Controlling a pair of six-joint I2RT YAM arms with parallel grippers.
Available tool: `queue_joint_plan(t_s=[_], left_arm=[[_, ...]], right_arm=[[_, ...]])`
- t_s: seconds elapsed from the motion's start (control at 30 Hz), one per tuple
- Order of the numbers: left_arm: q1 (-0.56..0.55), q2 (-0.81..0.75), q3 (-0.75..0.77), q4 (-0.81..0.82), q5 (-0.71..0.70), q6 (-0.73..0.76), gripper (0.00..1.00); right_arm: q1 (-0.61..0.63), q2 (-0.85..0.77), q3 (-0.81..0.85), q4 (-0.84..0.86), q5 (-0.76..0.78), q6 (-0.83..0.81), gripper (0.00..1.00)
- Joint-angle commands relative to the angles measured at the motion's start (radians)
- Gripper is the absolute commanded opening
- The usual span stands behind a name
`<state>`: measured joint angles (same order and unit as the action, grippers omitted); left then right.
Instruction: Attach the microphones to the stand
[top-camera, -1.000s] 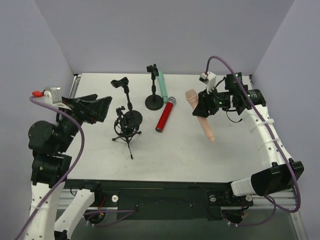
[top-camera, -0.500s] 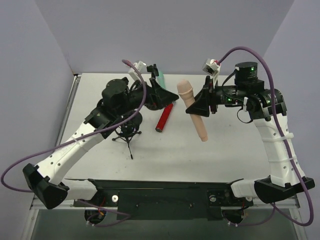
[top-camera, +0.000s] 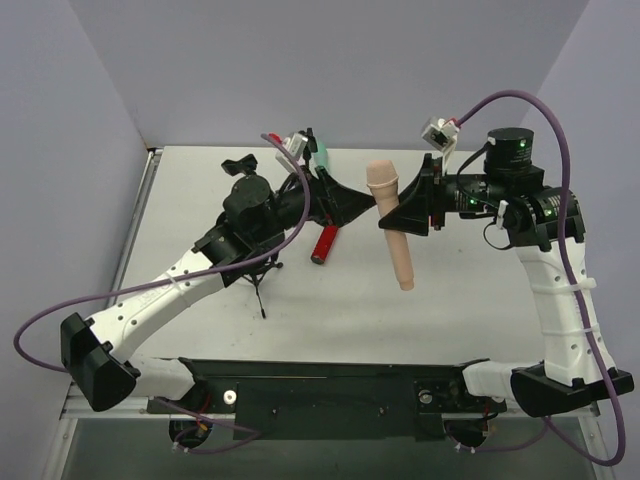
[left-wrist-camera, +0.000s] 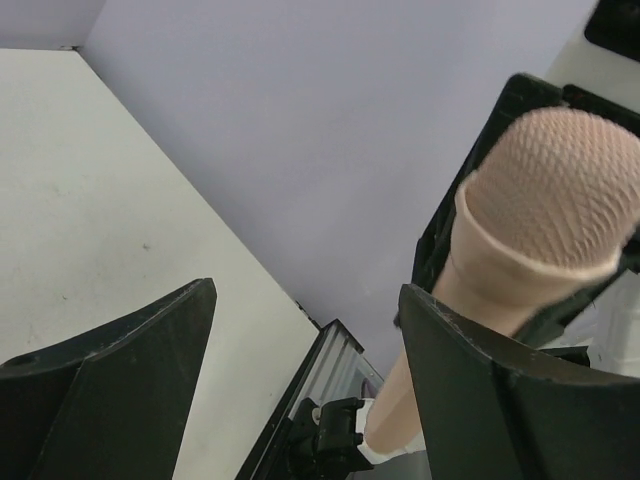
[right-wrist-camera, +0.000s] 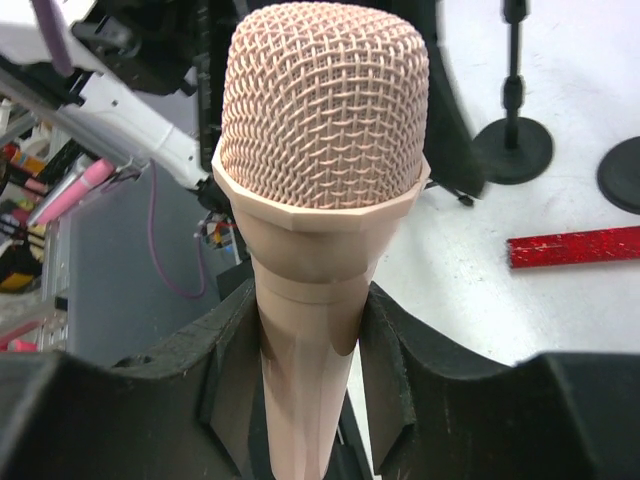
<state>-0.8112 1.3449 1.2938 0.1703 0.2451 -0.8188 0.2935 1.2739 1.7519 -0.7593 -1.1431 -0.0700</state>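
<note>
My right gripper (top-camera: 398, 220) (right-wrist-camera: 305, 370) is shut on the handle of the peach-pink microphone (top-camera: 393, 225) (right-wrist-camera: 325, 110), holding it above the table with its head up. My left gripper (top-camera: 366, 203) (left-wrist-camera: 305, 330) is open just left of that microphone's head (left-wrist-camera: 545, 205), which shows beyond the right finger (left-wrist-camera: 500, 400); nothing lies between the jaws. The red microphone (top-camera: 323, 244) (right-wrist-camera: 578, 246) lies on the table, partly under the left arm. Only the tip of the mint green microphone (top-camera: 322, 158) shows behind the left wrist. One stand clip (top-camera: 240, 165) rises at the back left.
A tripod stand (top-camera: 257, 283) is mostly hidden under the left arm. Two round stand bases (right-wrist-camera: 512, 150) (right-wrist-camera: 622, 175) sit on the table beyond the red microphone. Purple cables (top-camera: 500, 100) loop above both arms. Walls close the table at the back and sides.
The left arm has swung from the far left across the table to the pink microphone. The right arm has raised the microphone and turned it more upright.
</note>
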Motion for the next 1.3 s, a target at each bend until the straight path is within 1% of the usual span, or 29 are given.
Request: queue_joint_plan(t_s=[0.0, 0.1, 0.17, 0.27, 0.43, 0.53, 0.67, 0.73, 0.97, 1.1, 1.17, 1.23, 1.27], left_arm=[[-0.005, -0.119, -0.085, 0.132, -0.053, -0.002, 0.86], [-0.006, -0.167, -0.148, 0.211, -0.04, -0.025, 0.86], [-0.006, -0.17, -0.159, 0.254, -0.027, -0.04, 0.87], [-0.006, -0.147, -0.145, 0.287, -0.006, -0.06, 0.87], [-0.023, -0.067, -0.122, 0.366, -0.026, -0.109, 0.81], [-0.049, -0.032, -0.099, 0.37, -0.053, -0.099, 0.77], [-0.057, -0.001, -0.088, 0.368, -0.093, -0.109, 0.71], [-0.059, 0.011, -0.085, 0.385, -0.089, -0.126, 0.68], [-0.062, 0.051, -0.088, 0.488, -0.058, -0.192, 0.64], [-0.063, 0.065, -0.087, 0.498, -0.056, -0.206, 0.56], [-0.063, 0.063, -0.087, 0.495, -0.059, -0.209, 0.48], [-0.063, 0.053, -0.094, 0.494, -0.07, -0.201, 0.35], [-0.063, 0.046, -0.097, 0.492, -0.078, -0.198, 0.25]], right_arm=[[-0.062, -0.028, -0.014, 0.087, -0.025, 0.061, 0.11], [-0.07, -0.038, -0.046, 0.135, -0.014, 0.096, 0.11], [-0.065, -0.041, -0.095, 0.181, -0.014, 0.146, 0.11], [-0.047, -0.044, -0.132, 0.215, 0.002, 0.17, 0.11], [-0.008, -0.051, -0.172, 0.23, 0.008, 0.164, 0.11], [-0.007, -0.054, -0.183, 0.236, -0.001, 0.165, 0.11], [0.009, -0.059, -0.207, 0.253, -0.018, 0.17, 0.11], [0.013, -0.059, -0.218, 0.261, -0.023, 0.173, 0.11], [0.018, -0.054, -0.239, 0.278, -0.038, 0.179, 0.12], [0.016, -0.056, -0.241, 0.288, -0.049, 0.188, 0.12], [0.016, -0.056, -0.242, 0.29, -0.047, 0.19, 0.13], [0.013, -0.056, -0.246, 0.295, -0.044, 0.197, 0.14], [0.012, -0.059, -0.247, 0.299, -0.043, 0.202, 0.14]])
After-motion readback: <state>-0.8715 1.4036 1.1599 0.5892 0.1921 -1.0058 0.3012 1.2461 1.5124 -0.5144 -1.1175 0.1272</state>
